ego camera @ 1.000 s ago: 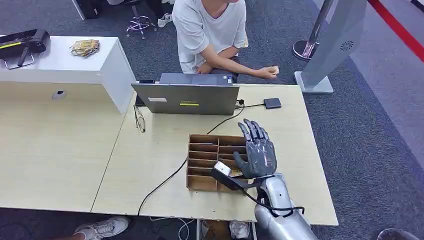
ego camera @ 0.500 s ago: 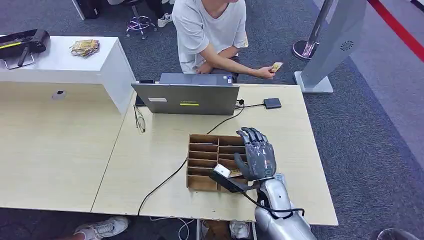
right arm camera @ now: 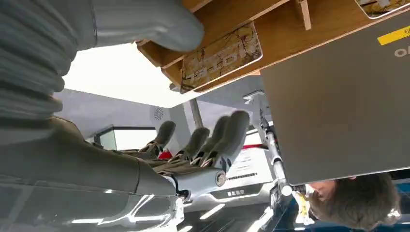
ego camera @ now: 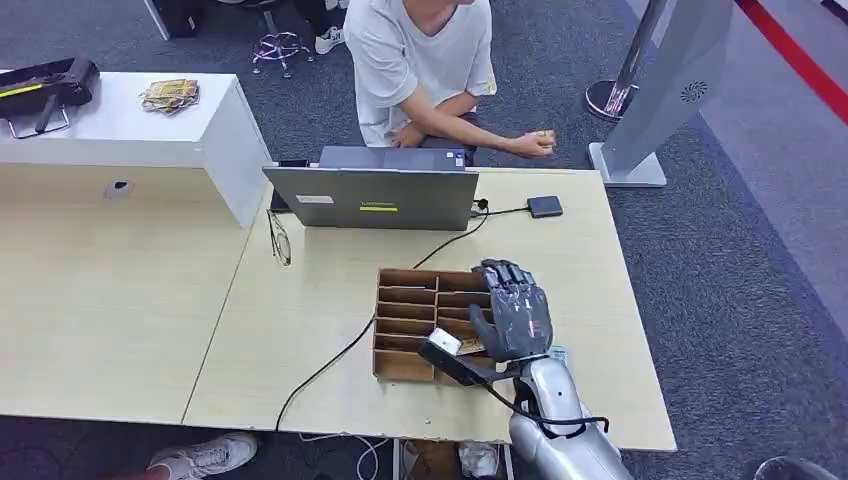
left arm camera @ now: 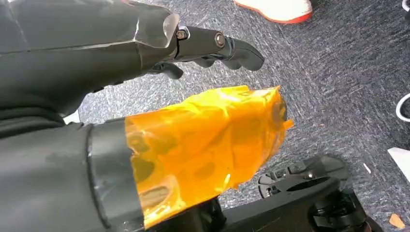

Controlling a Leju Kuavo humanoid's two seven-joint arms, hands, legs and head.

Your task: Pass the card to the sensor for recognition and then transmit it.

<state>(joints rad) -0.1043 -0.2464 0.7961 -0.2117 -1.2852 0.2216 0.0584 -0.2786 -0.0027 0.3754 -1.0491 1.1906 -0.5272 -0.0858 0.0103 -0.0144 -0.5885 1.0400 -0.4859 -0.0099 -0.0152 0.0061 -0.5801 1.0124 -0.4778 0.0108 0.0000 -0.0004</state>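
Observation:
My right hand [ego camera: 515, 312] hovers over the right side of the wooden slotted box [ego camera: 408, 322], fingers bent forward and apart, holding nothing. In the right wrist view its thumb [right arm camera: 145, 21] lies close to a patterned card [right arm camera: 222, 55] standing in a slot of the box [right arm camera: 290, 29]. The small black sensor pad [ego camera: 544, 206] lies on the table by its cable, beyond the box. A person's hand [ego camera: 537, 145] at the table's far edge holds a small card. My left hand [left arm camera: 145, 63], thumb wrapped in orange tape, hangs over the carpet and grips nothing.
A grey laptop [ego camera: 372, 197] stands behind the box, glasses [ego camera: 278, 238] to its left. A black cable [ego camera: 330, 365] runs across the table [ego camera: 300, 300] to the front edge. A white cabinet [ego camera: 130, 125] stands far left, a kiosk base [ego camera: 630, 165] far right.
My right hand has dropped lower over the box and its fingers have bent forward. The person lifted the card briefly, then brought that hand back down.

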